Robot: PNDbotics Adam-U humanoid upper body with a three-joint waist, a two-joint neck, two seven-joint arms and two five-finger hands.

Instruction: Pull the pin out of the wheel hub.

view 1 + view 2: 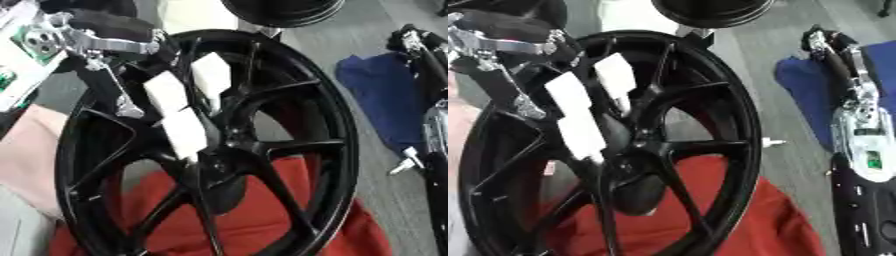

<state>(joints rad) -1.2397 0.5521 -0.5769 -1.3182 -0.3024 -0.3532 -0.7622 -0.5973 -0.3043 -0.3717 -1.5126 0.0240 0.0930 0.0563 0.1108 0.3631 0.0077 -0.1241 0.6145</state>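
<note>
Black spoked wheel (289,125) on red cloth (262,220); left hand (179,107) at its upper-left rim, black-and-silver fingers (184,132) apart; right hand's (855,82) fingers impossible to tell.

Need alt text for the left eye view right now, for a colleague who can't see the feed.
The robot's left hand, with black-and-silver fingers, reaches over the upper-left part of a large black spoked wheel standing over a red cloth. The pin itself cannot be made out. A blue cloth lies on the grey floor to the right.

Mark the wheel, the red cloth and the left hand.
wheel (337,125): left eye view, on the right rim.
red cloth (254,220): left eye view, seen between lower spokes.
left hand (179,107): left eye view, on a black-and-silver finger.
</note>
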